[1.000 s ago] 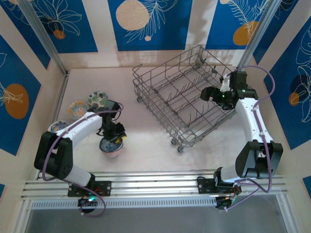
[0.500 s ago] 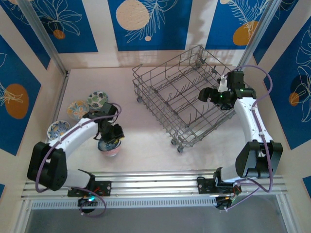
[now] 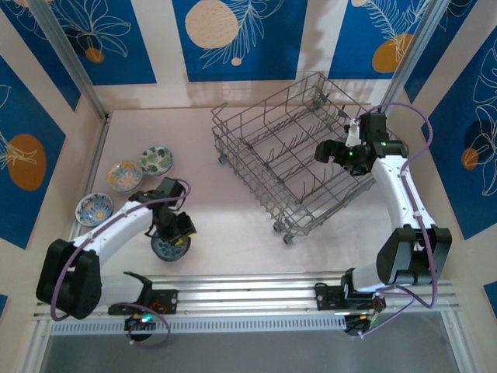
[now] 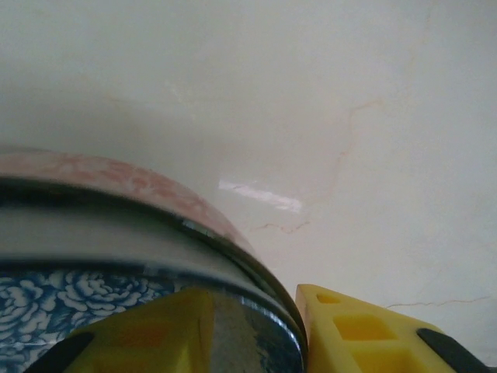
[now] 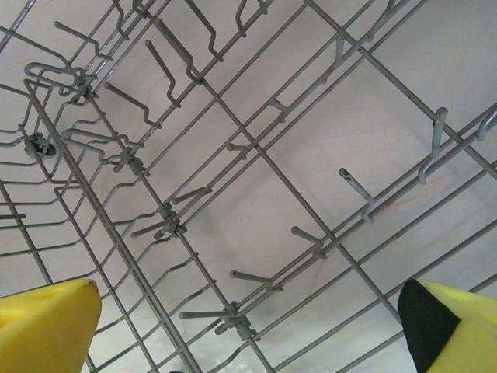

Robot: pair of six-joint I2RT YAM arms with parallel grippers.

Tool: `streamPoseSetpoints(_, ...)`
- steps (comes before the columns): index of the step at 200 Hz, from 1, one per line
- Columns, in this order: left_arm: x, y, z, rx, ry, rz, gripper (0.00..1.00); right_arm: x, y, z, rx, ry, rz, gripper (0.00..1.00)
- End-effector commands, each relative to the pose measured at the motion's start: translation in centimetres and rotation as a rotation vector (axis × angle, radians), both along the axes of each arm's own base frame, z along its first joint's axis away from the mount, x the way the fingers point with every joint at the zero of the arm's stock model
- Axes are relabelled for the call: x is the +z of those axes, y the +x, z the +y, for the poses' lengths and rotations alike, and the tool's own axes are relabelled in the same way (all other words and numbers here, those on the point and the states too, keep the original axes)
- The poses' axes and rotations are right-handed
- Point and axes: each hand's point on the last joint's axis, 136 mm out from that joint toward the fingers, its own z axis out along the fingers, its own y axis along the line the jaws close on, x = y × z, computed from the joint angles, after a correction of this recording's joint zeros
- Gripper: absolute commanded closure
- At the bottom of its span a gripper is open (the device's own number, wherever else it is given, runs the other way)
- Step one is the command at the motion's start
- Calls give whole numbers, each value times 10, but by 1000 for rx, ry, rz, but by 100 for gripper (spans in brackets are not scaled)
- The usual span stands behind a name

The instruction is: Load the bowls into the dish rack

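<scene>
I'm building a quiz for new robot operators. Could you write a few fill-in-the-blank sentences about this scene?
1. The right gripper hovers above the dish rack with its jaws ___.
2. To the left of the left gripper, ___ bowls sit singly on the table.
3. The left gripper straddles the rim of a bowl painted with ___ flowers on white.
4. The dish rack holds ___ bowls.
Missing words: open; three; blue; no.

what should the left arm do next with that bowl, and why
Probably close the left gripper firmly on the rim of the bowl and lift it: the fingers straddle the rim, one inside and one outside, and the dish rack holds no bowls yet.
</scene>
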Motion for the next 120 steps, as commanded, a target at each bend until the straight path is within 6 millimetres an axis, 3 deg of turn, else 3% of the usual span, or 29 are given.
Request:
streamPoseSetpoints(1, -5, -18, 6, 8, 22, 51, 65, 8, 0, 4, 3, 6, -1, 0)
streamPoseSetpoints(71, 12, -5, 4, -21, 23, 3, 49, 10, -1, 7, 10, -1, -6, 0)
streamPoseSetpoints(120, 30, 1, 12, -89, 87, -8, 46, 12, -2, 7, 15, -7, -7, 0)
